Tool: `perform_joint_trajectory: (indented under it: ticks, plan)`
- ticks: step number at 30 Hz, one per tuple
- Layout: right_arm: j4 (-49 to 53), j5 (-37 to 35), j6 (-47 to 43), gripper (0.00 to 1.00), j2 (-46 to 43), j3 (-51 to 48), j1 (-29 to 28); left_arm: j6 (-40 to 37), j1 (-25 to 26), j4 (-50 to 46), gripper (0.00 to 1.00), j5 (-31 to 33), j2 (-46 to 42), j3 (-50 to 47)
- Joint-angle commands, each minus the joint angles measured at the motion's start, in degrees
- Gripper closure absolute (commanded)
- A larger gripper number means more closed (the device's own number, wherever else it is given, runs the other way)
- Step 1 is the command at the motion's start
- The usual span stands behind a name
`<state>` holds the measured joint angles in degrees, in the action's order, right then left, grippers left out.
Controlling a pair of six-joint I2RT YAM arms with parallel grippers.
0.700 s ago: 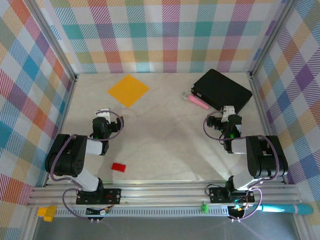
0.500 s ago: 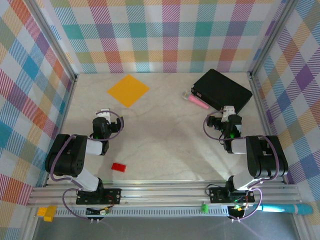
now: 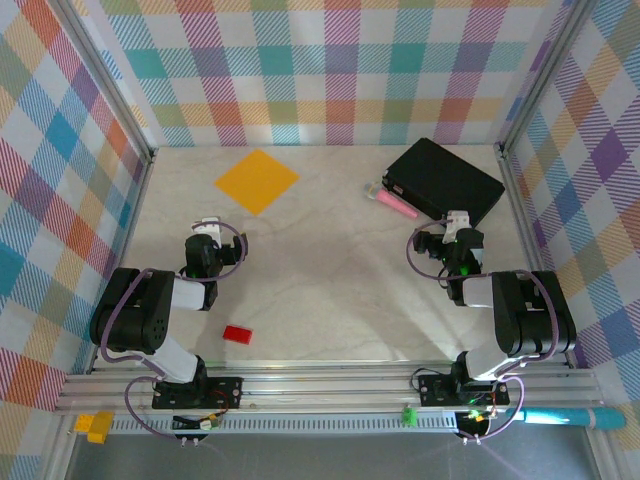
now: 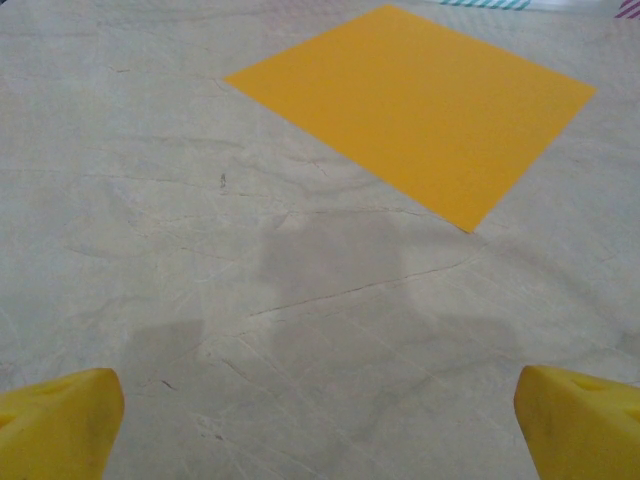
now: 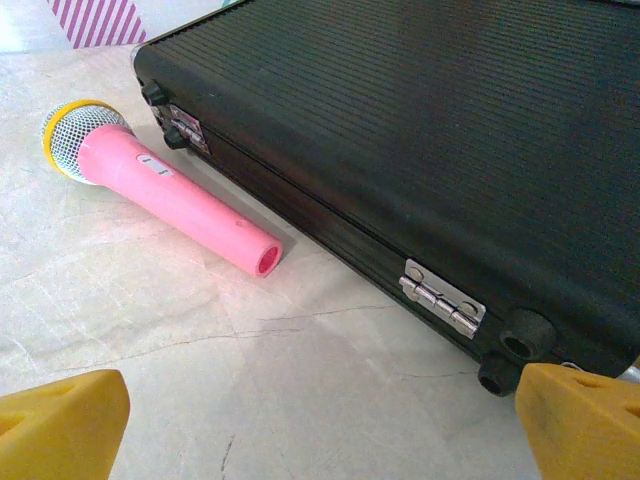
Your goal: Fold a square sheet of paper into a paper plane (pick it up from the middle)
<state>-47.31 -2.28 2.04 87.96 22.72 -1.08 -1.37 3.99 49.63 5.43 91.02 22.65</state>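
Presently, entry one: the square sheet of paper [image 3: 257,181] is found flat and uncreased, turned corner-on like a diamond, near the far-left corner of the table [image 3: 330,290]. No fold is seen in it. The task is judged not yet begun: the pick-up from the middle and every crease are left to be done.

Entry two: the left gripper [image 4: 318,430] is held low on the near side of the sheet with its yellow jaws wide apart and nothing between them. Bare surface lies between the fingertips and the sheet's nearest corner.

Entry three: the right gripper [image 5: 320,425] is likewise spread wide and empty. It is pointed at the black case [image 5: 450,130] set in the far-right corner. The pink toy microphone [image 5: 170,195] is laid just beside the case's left side; whether the two touch cannot be told.

Entry four: the small red block [image 3: 237,334] is placed close to the near edge, left of centre, well apart from the sheet.

Edges and room: all four edges of the sheet appear flush with the surface, and no lifted corner is offered. Bare surface is left all round the sheet, less of it toward the far edge and the left edge, which are closed by the checked walls [image 3: 330,70]. The middle of the table is judged the widest open ground for folding.
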Motion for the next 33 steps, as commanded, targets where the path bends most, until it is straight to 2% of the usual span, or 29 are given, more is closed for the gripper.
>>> perform_joint_trajectory:
  ticks: [1,10,14,17,21,24,27,31,33]
  plan:
    - [-0.4,0.9,-0.9,0.01,0.4,1.0,0.3,-0.7,-0.2,0.1,0.00,-0.8,0.0,1.1]
    - [-0.9,1.0,-1.1,0.01,0.0,0.9,0.3,-0.6,-0.1,1.2,0.00,-0.3,-0.1,0.6]
    - [3.2,-1.4,-0.4,0.01,-5.5,0.5,0.2,0.7,-0.1,5.1,0.00,2.9,-3.3,-2.9]
    - [10.5,-5.1,1.2,0.01,-12.4,1.8,0.2,1.4,-0.1,-2.1,0.00,5.6,-11.1,-2.7]
    - [30.5,-6.4,8.4,0.01,-18.6,10.7,0.2,6.2,-0.1,-20.9,0.00,7.1,-22.2,4.2]
    - [44.4,-4.2,13.4,0.01,-18.1,19.3,0.2,13.0,-0.1,-31.2,0.00,4.9,-25.2,10.6]
    - [52.4,-1.5,18.2,0.01,-16.0,25.2,0.3,18.3,-0.1,-38.3,0.00,-2.3,-23.8,17.1]
    - [58.3,7.9,22.7,0.01,-12.1,30.8,0.3,28.0,-0.1,-38.1,0.00,-11.0,-15.3,23.0]
    - [59.4,12.1,24.6,0.01,-10.0,32.3,0.2,32.8,-0.1,-38.0,0.00,-12.4,-9.6,25.7]
